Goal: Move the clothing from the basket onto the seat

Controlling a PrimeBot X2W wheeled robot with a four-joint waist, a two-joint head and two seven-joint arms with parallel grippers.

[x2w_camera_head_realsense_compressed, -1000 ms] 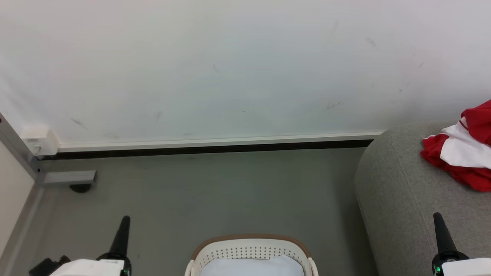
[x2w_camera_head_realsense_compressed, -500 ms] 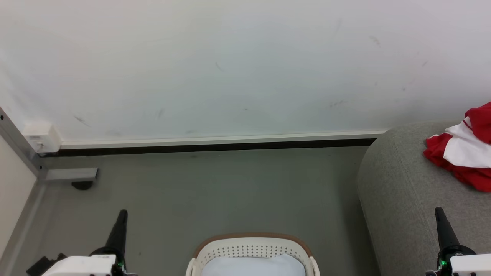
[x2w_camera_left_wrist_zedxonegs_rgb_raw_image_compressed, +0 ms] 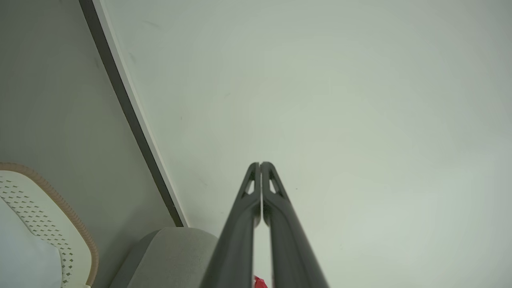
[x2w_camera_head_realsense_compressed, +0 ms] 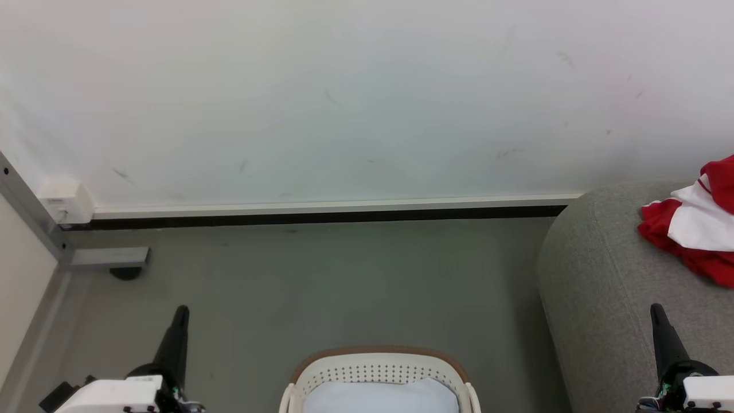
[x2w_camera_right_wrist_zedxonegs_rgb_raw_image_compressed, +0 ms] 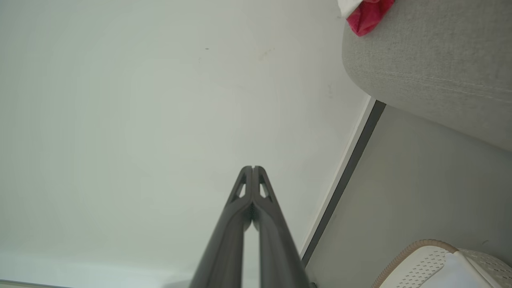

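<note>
The red clothing (x2w_camera_head_realsense_compressed: pixel 697 235) with its white band lies crumpled on the grey seat (x2w_camera_head_realsense_compressed: pixel 596 275) at the right edge of the head view. The cream basket (x2w_camera_head_realsense_compressed: pixel 375 373) with a brown rim stands on the floor at the bottom centre, pale white padding (x2w_camera_head_realsense_compressed: pixel 381 397) inside it. My left gripper (x2w_camera_head_realsense_compressed: pixel 181 311) is shut and empty at the lower left, left of the basket. My right gripper (x2w_camera_head_realsense_compressed: pixel 655 310) is shut and empty at the lower right, over the seat's front. In the wrist views, the left gripper (x2w_camera_left_wrist_zedxonegs_rgb_raw_image_compressed: pixel 260 164) and the right gripper (x2w_camera_right_wrist_zedxonegs_rgb_raw_image_compressed: pixel 253 168) point at the wall, tips together.
A white wall (x2w_camera_head_realsense_compressed: pixel 344 97) with a dark baseboard (x2w_camera_head_realsense_compressed: pixel 321 218) runs across behind the grey floor (x2w_camera_head_realsense_compressed: pixel 321 287). A metal frame foot (x2w_camera_head_realsense_compressed: pixel 109 258) and a small white box (x2w_camera_head_realsense_compressed: pixel 66 201) stand at the far left.
The whole head view has drifted slightly, so the camera moved. Both grippers stay shut, both tips a little higher in the picture than before. The clothing lies as before.
</note>
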